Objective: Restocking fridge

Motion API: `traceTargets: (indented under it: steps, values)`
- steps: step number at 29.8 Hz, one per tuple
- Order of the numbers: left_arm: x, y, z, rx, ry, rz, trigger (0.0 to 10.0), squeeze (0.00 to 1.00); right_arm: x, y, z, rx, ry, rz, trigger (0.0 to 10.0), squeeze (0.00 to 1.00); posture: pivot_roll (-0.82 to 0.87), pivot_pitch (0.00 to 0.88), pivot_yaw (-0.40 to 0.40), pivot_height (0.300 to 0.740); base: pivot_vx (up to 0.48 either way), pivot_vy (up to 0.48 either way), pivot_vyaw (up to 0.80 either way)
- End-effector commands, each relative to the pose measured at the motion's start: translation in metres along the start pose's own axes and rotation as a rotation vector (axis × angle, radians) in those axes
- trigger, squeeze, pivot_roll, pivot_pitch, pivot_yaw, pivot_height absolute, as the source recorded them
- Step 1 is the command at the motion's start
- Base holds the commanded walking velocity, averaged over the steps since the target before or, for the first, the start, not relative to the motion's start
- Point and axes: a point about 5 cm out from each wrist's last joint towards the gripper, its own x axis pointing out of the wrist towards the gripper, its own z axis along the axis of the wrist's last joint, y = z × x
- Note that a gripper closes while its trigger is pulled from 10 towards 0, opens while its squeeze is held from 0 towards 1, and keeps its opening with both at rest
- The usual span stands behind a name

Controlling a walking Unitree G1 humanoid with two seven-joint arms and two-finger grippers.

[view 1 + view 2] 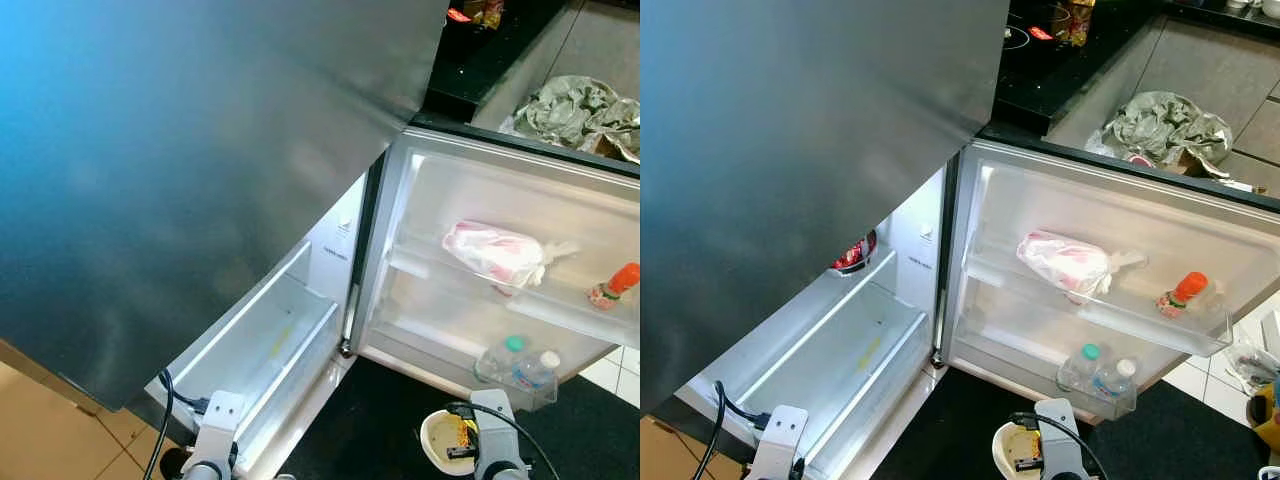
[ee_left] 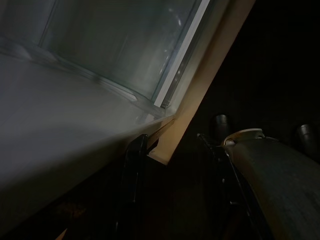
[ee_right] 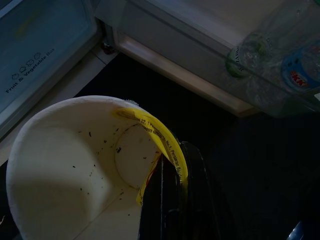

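The fridge stands open, its door (image 1: 430,190) swung out to my right. On the door's upper shelf lie a pink and white bag (image 1: 495,255) and an orange-capped bottle (image 1: 615,285). Two clear water bottles (image 1: 520,365) stand in the lower door bin. My right gripper (image 3: 172,165) is shut on the rim of a white cup (image 3: 75,165) with a yellow label, held low over the dark mat in front of the door; the cup (image 1: 445,440) is empty apart from specks. My left gripper (image 2: 175,170) hangs open beside the fridge's bottom corner, by the clear vegetable drawer (image 1: 270,350).
A large grey door panel (image 1: 180,150) hangs over the left half of the view. A red item (image 1: 852,255) sits deep inside the fridge. A counter with crumpled bags (image 1: 580,110) runs behind the door. Dark mat (image 1: 380,420) below, tan tiles (image 1: 40,430) at left.
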Motion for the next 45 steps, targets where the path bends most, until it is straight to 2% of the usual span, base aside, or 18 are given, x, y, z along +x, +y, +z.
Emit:
traceTargets:
  steps: [1, 16, 35, 45]
  values:
    - [-0.0011, 0.0056, -0.0037, 0.011, 0.013, 0.011, 10.0, 0.00, -0.0004, -0.0028, -0.0016, 0.001, 0.010, -0.006, 10.0, 0.00, -0.07, 0.084, -0.052, 0.740, 0.000, 0.000, 0.00]
    - [-0.0016, 0.0052, -0.0053, 0.020, 0.016, 0.006, 10.0, 0.00, -0.0005, -0.0017, -0.0021, 0.002, 0.011, -0.004, 10.0, 0.00, -0.06, 0.088, -0.052, 0.740, 0.000, -0.454, 0.00]
    - [-0.0020, 0.0080, -0.0075, 0.011, 0.031, 0.021, 10.0, 0.00, 0.0000, 0.0000, 0.0021, -0.002, -0.019, 0.016, 10.0, 0.00, -0.06, 0.079, -0.048, 0.740, 0.000, 0.000, 0.00]
    - [-0.0019, 0.0083, -0.0075, 0.012, 0.032, 0.021, 10.0, 0.00, 0.0003, -0.0002, 0.0026, -0.014, -0.017, 0.013, 10.0, 0.00, -0.06, 0.081, -0.048, 0.740, 0.000, 0.000, 0.80]
